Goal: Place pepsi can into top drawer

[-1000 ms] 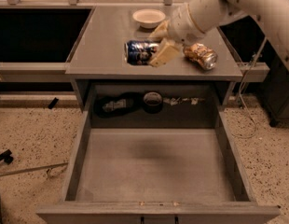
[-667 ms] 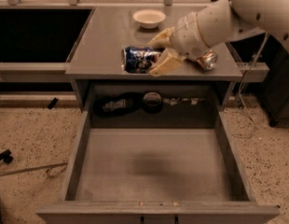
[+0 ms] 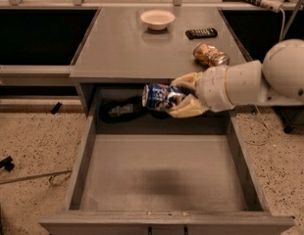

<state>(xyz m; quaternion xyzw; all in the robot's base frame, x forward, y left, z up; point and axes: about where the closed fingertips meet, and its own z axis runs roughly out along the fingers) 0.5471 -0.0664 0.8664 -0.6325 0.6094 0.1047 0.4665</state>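
Camera view: the tan two-finger gripper (image 3: 179,97) clamped the small blue pepsi can (image 3: 157,96) sideways just off the grey desk's (image 3: 122,48) front edge, over the open grey top drawer (image 3: 162,180); lowering and releasing seemed next.

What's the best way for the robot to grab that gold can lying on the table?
Probably from above, pinching the gold can across its round middle: it lies on its side on the countertop, ends pointing sideways. Right now the gripper is shut on the pepsi can over the open top drawer.
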